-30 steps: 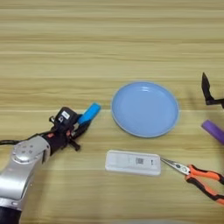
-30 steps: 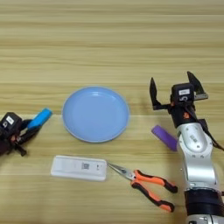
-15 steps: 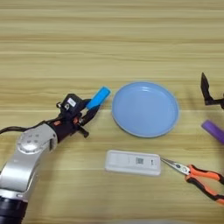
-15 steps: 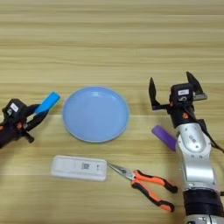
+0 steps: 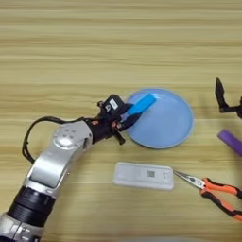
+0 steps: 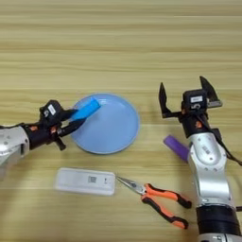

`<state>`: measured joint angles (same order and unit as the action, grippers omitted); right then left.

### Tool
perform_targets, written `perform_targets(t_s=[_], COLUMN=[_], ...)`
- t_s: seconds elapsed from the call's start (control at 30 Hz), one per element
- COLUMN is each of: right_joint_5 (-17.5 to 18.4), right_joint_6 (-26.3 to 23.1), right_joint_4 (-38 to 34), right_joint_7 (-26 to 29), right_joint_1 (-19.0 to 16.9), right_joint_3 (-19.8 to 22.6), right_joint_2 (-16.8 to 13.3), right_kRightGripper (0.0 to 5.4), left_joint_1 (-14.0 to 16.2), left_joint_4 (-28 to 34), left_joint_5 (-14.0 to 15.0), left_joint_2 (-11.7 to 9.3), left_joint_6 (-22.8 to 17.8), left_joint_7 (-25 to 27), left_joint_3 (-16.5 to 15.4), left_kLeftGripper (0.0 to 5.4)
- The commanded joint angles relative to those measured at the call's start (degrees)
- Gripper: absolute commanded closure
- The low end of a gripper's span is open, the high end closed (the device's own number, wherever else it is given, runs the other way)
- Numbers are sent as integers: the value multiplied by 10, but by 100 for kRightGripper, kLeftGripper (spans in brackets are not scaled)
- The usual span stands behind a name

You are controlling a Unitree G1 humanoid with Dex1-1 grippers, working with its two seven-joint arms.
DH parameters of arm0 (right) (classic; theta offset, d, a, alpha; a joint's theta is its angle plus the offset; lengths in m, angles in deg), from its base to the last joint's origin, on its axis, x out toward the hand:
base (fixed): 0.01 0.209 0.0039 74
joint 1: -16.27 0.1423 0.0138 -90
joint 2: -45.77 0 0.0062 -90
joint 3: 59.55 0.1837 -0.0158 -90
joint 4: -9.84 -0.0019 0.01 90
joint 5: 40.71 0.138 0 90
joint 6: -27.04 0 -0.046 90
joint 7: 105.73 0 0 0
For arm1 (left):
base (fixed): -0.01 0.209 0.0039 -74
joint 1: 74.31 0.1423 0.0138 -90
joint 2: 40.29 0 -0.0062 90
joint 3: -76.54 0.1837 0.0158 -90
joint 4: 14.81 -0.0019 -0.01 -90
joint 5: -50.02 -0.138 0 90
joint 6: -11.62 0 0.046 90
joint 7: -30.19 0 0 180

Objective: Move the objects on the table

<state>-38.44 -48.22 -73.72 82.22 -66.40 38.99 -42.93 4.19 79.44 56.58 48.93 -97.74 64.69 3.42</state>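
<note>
Bright-blue rectangular block (image 5: 140, 104) tilted, pinched in the left gripper (image 5: 126, 116), over the left rim of the round light-blue plate (image 5: 168, 126) at frame centre. Purple block (image 6: 177, 147) lies flat right of the plate. White oblong remote (image 5: 143, 175) lies flat, lower centre, below the plate on the wooden table (image 5: 118, 42).

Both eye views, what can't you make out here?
- Purple block: near end hidden behind the right arm; cut by the edge in the left eye view.
- Blue block: whether it touches the plate under the left gripper.
- White device: label too small.
</note>
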Motion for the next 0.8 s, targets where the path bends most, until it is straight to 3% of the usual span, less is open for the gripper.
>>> perform_targets(t_s=[0.03, 0.27, 0.43, 0.5, 0.8], right_joint_5=[2, 3, 1, 1, -1], right_joint_6=[-8, -15, -16, -15, -16], right_joint_4=[-20, -32, -35, -35, -34], right_joint_7=[-1, -2, -1, -1, -3], right_joint_1=[-6, -5, -5, -7, -7], right_joint_3=[-3, -5, -6, -5, -6], right_joint_2=[6, 10, 12, 13, 16], right_kRightGripper=[0, 0, 0, 0, 0], left_joint_1=[-29, -62, -70, -70, -75], left_joint_4=[-42, -121, -150, -156, -155], left_joint_5=[-20, -44, -51, -54, -59], left_joint_2=[13, 32, 44, 46, 47], left_joint_6=[17, 44, 58, 62, 68], left_joint_7=[8, 19, 17, 16, 14], left_joint_3=[23, 46, 48, 46, 38], left_kLeftGripper=[407, 407, 407, 366, 278])
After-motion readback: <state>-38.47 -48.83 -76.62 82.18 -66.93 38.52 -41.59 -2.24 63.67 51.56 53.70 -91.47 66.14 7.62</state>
